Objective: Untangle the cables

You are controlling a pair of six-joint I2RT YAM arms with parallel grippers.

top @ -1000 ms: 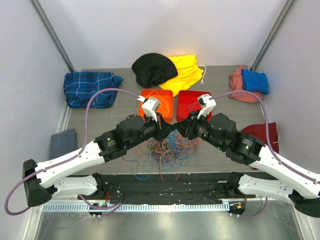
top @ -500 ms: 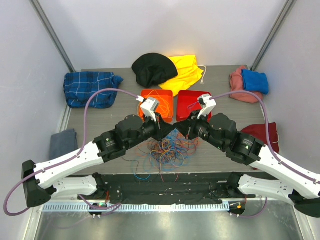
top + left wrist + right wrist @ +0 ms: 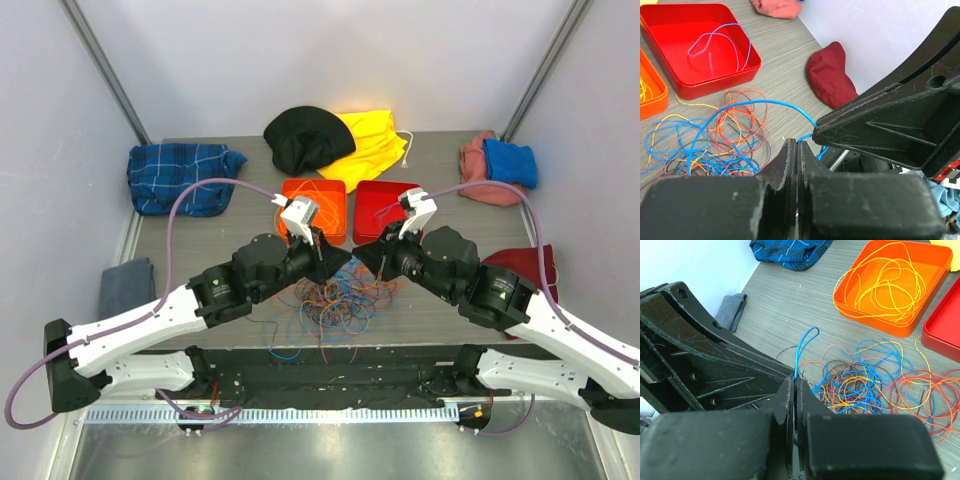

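The right gripper (image 3: 794,385) and left gripper (image 3: 796,150), both clamped shut tip to tip on one blue cable (image 3: 765,102), hover over the tangled cables (image 3: 335,300) heaped before the orange tray (image 3: 875,326) and red tray (image 3: 720,77). Easing the arms apart slowly should free it without tightening loops. The strand arcs up from the heap to the pinch.
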